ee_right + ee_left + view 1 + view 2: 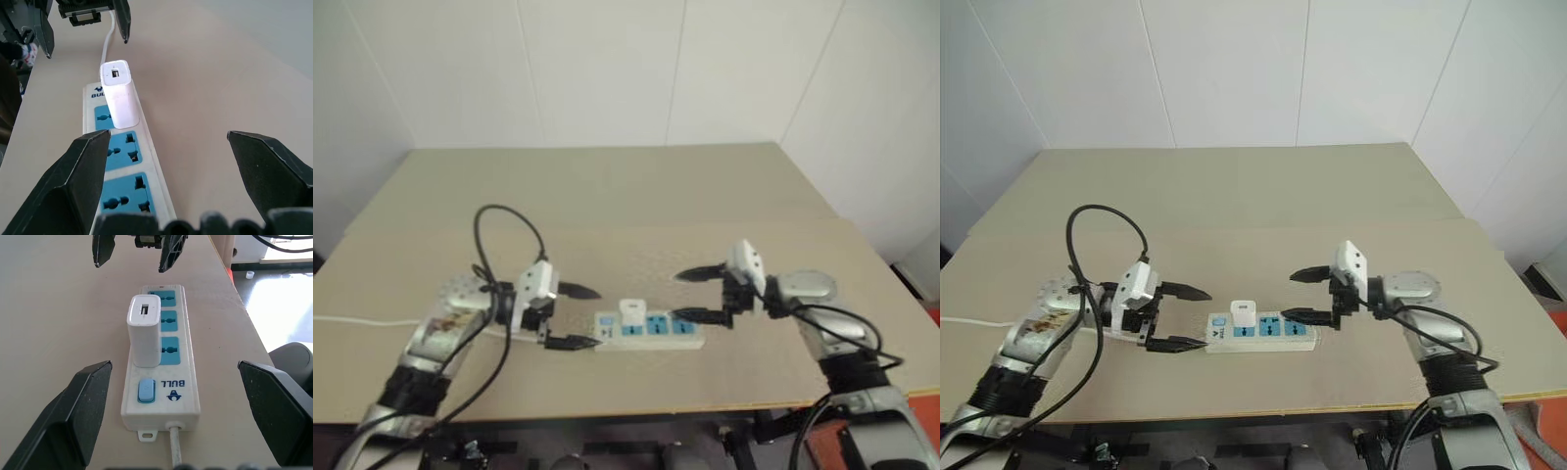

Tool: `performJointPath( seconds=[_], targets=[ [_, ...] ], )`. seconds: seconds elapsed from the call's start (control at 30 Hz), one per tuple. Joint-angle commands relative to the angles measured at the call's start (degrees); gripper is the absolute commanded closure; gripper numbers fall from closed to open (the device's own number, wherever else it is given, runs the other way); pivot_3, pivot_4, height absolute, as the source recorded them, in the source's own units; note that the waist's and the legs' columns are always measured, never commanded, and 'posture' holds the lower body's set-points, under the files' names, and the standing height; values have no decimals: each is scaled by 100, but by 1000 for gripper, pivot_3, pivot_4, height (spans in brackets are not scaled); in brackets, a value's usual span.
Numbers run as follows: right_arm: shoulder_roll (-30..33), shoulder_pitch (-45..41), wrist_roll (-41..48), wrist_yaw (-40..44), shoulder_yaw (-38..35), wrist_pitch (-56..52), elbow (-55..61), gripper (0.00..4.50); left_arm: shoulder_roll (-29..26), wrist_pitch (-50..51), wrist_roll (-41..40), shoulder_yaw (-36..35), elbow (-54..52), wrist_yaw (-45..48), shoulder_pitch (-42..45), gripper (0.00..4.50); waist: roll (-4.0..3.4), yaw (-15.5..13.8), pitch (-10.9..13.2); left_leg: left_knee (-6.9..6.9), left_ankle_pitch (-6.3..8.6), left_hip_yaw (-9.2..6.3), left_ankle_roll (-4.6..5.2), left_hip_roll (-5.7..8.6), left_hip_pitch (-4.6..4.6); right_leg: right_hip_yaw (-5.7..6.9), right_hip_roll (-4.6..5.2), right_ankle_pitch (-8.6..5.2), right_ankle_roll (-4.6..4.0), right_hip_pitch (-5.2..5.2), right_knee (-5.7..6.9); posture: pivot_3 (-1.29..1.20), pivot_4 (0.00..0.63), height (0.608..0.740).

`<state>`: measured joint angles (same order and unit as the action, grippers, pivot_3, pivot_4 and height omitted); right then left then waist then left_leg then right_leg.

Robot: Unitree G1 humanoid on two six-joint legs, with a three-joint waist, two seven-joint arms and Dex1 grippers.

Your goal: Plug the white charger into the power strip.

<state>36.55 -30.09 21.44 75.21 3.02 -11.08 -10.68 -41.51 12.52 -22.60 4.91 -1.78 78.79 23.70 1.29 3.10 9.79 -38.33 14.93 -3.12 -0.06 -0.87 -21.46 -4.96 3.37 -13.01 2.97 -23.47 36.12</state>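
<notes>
The white charger (144,335) stands upright in the power strip (161,396), seated in the socket nearest the strip's blue rocker switch (145,390) (USB port facing up, "BULL" printed beside the switch). The other two blue sockets are bare.

Head view: the strip lies flat on the tan table (1253,186), toward its near edge, roughly at 6 o'clock from the table's centre, its long axis running side to side. The thin white cord (175,450) leaves the switch end.

Left gripper (1178,317): at 9 o'clock of the strip, just off its switch end, pointing along it. Black fingers spread wide, nothing between them, clear of the charger.

Right gripper (1308,296): at 3 o'clock of the strip, off the far-socket end, facing the left gripper. Jaws likewise wide apart and empty; the lower finger sits over the strip's end, contact not resolvable.

Charger lies between the two grippers, nearer the left one. A looped black cable (1102,240) arches above the left wrist.
</notes>
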Motion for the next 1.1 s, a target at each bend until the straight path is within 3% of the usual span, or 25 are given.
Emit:
performJointPath(
  seconds=[0.03,0.33,0.67,1.1],
  targets=[
    [442,214,270,66,-522,-149,470,0,-364,70,-210,-482,-311,11,-211,8,0,-2,5,0,0,1,0,0,0,0,0,0,0,0,0,0,150,740],
    [1467,1211,500,25,-1492,-394,814,0,-1024,295,-319,-1499,-471,-395,-1064,8,-1,-52,34,1,0,7,0,-1,-4,-1,2,-1,2,-3,-4,0,150,740],
    [1919,2189,539,-270,-2325,-452,1119,0,-1083,754,-795,-2399,-1425,-847,-2306,8,-1,-56,38,0,0,14,-1,-3,-3,-5,3,-2,3,-5,-2,0,150,740],
    [1878,2504,658,-416,-2463,-542,1537,0,-1080,799,-849,-2196,-1469,-999,-2202,8,-2,-59,38,0,0,19,-1,-2,-3,-9,2,-3,4,-5,-5,0,150,740]
  ],
)
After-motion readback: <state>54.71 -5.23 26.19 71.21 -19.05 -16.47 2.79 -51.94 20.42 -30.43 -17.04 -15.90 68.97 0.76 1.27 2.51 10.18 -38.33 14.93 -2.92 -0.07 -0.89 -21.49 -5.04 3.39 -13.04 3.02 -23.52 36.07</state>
